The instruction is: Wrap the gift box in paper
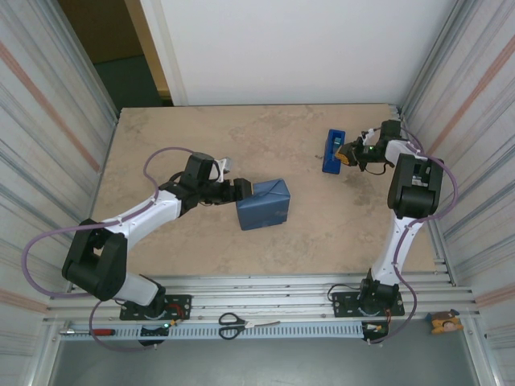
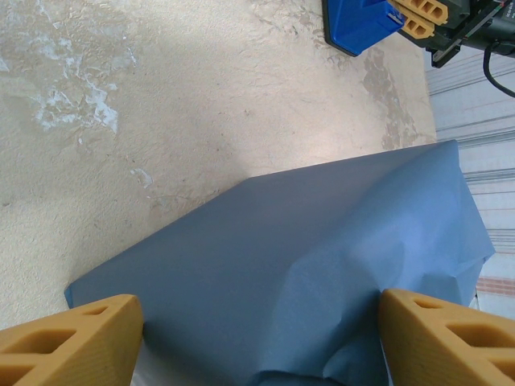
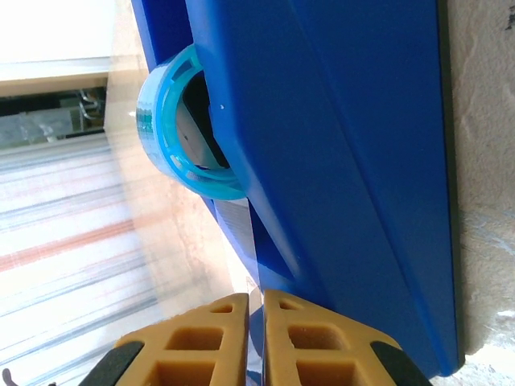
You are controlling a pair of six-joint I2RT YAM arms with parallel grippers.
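On the bench (image 1: 201, 145), the paper (image 1: 263, 205) lies folded box-shaped at my wide-open left end effector (image 1: 240, 190); my right end effector (image 3: 256, 322) clenches tape (image 3: 251, 241) at the dispenser (image 1: 332, 151). Risk: unpinned folds spring open, or the thin strip slips out.

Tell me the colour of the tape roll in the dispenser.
The tape roll is turquoise, clearest in the right wrist view.
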